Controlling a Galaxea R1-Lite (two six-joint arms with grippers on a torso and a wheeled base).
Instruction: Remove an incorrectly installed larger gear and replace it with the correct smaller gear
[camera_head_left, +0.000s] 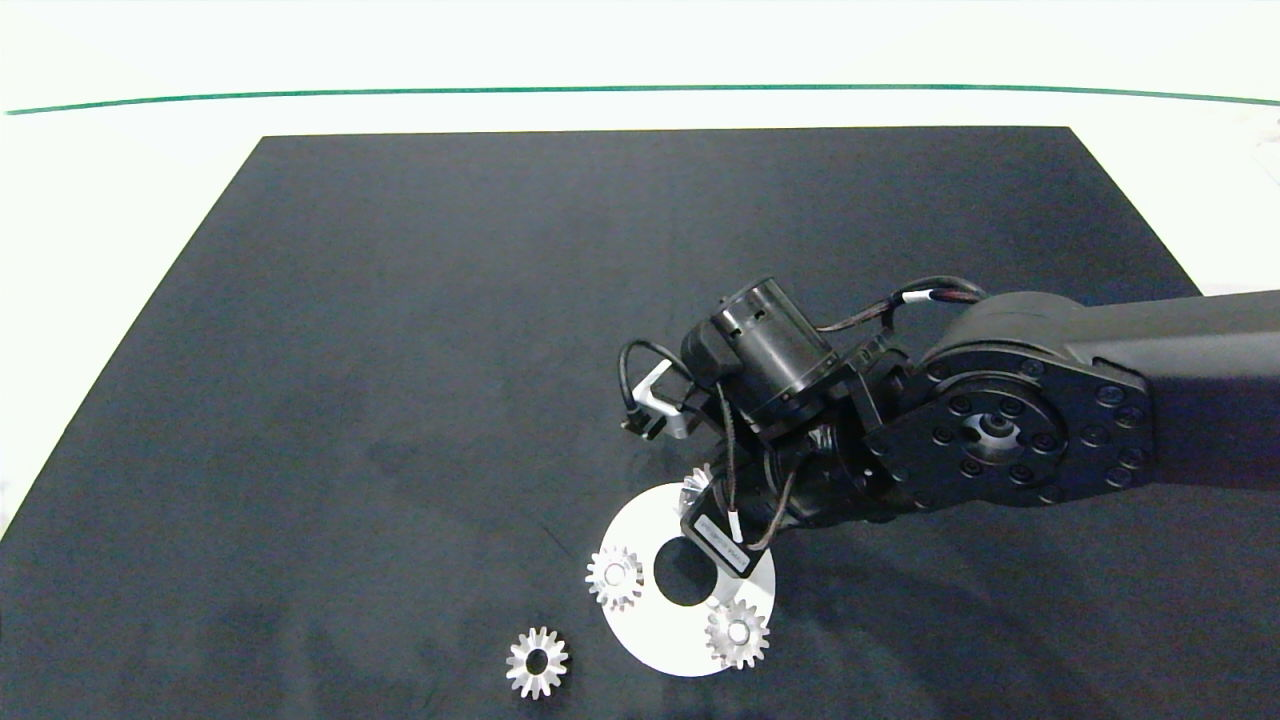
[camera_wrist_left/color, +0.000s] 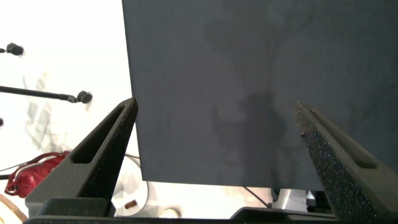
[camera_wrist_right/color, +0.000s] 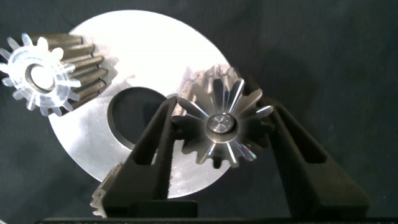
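The right arm (camera_head_left: 1150, 400) is matte black, with a broad round joint plate ringed by small dark screws around a central hub. Behind the right gripper (camera_wrist_right/color: 221, 127) sits a black cylindrical motor housing and a silver bracket. Thin black cables loop around the wrist, 1 with white bands; a white label hangs nearby. Each gripper's 2 fingers are dark, foam-textured wedges with long slots.

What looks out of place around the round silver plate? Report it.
One silver toothed metal gear lies loose on the black mat, off the round silver plate, while three others sit at the plate's rim. The right gripper is at one of those, which seems wider than its neighbours.
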